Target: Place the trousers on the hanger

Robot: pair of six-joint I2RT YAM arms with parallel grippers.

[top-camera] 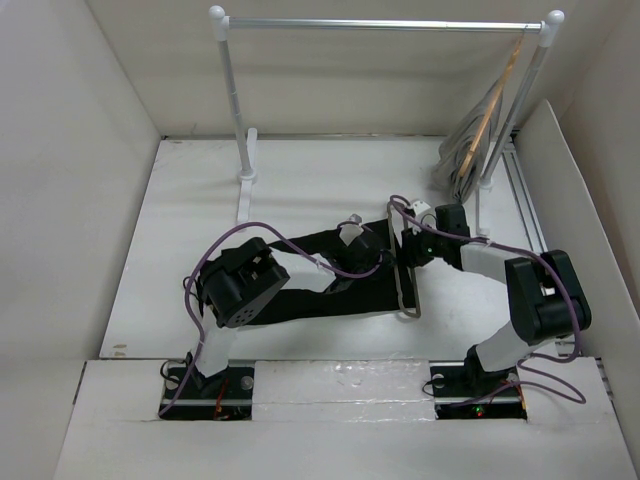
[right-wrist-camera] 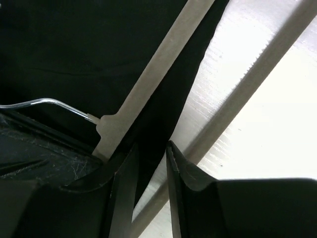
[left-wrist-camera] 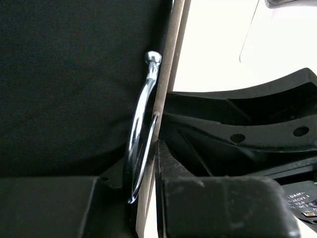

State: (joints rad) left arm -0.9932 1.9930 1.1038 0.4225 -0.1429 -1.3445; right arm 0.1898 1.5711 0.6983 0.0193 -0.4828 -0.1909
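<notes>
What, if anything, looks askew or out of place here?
The wooden hanger at the right end of the rail hangs steeply tilted, grey strands bunched beside it. Nothing looks spilled or broken.

White surface (top-camera: 190, 230). Black trousers (top-camera: 345, 298) lie flat mid-surface, grey hanger (top-camera: 405, 290) at their right edge. Rack foot (top-camera: 243, 200) stands far side.

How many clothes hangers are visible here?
2 for certain: the grey hanger lies on the table, overlapping the trousers; a wooden hanger hangs at the rail's right end. Grey strands beside it may hide more.
</notes>
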